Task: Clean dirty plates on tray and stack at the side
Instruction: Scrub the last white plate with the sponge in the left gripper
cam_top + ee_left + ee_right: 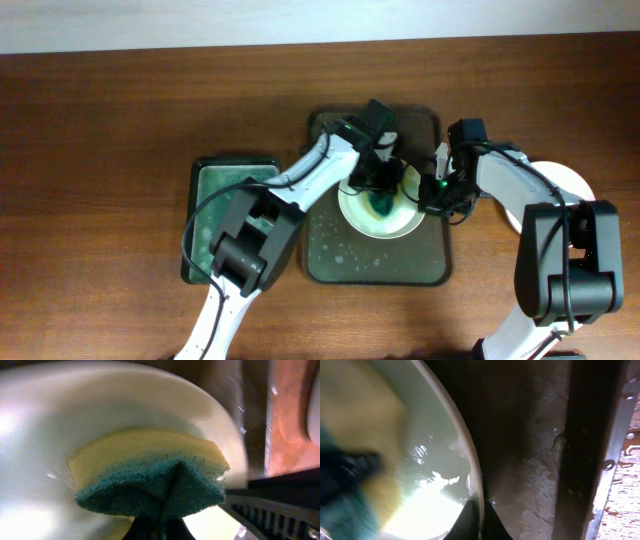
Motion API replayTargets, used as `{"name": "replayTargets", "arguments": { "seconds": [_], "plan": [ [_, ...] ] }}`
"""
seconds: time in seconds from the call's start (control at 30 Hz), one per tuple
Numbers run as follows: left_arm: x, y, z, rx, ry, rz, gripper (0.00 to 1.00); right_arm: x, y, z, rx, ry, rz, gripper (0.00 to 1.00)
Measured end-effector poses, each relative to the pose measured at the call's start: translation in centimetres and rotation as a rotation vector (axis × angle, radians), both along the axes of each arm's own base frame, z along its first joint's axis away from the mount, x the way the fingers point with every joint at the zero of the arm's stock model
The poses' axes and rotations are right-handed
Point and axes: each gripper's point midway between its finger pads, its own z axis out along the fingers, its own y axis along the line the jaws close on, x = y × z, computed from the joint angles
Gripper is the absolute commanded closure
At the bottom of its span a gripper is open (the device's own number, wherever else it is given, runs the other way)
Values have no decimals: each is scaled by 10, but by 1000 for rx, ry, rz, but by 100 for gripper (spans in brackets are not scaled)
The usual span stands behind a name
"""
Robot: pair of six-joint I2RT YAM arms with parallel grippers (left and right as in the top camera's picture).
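Where the pale round shallow plate lies, in the middle of the dark olive-brown rectangular tray with a raised rim, we see bare wet tray floor in front of it and a narrower strip behind it. Its right edge comes close to the tray's right rim. There the right gripper pinches the plate's lip, one finger inside and one outside.

The left gripper is over the plate's centre, squeezing a folded yellow sponge with a green scouring face that presses on the plate's inside. From above, blue-green shows at the plate's middle; whether that is smear or sponge we cannot tell.

On the brown wooden table, right of the tray, sits a white round plate, half hidden by the right arm; it may be more than one, stacked. A smaller green tray lies left of the big one, with a gap between them. Open table stretches behind and to the far left.

We count two trays, one sponge, and two plates clearly seen.
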Motion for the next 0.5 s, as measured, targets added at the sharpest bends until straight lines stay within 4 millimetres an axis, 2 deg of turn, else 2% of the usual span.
{"name": "replayTargets", "arguments": {
  "seconds": [0.07,0.17,0.27,0.4,0.5],
  "plan": [
    [-16,-10,1,-13,17,-54,100,0,-1,0,-3,3,-5,96],
    [-30,-14,2,-24,56,-101,100,0,-1,0,-3,3,-6,96],
    [-34,-13,1,-12,64,-119,100,0,-1,0,-3,3,-7,96],
    [-30,6,-4,107,63,-65,100,1,2,1,8,-5,-1,96],
    [-20,34,-4,233,29,-1,100,3,7,1,19,-12,11,96]
  ]
}}
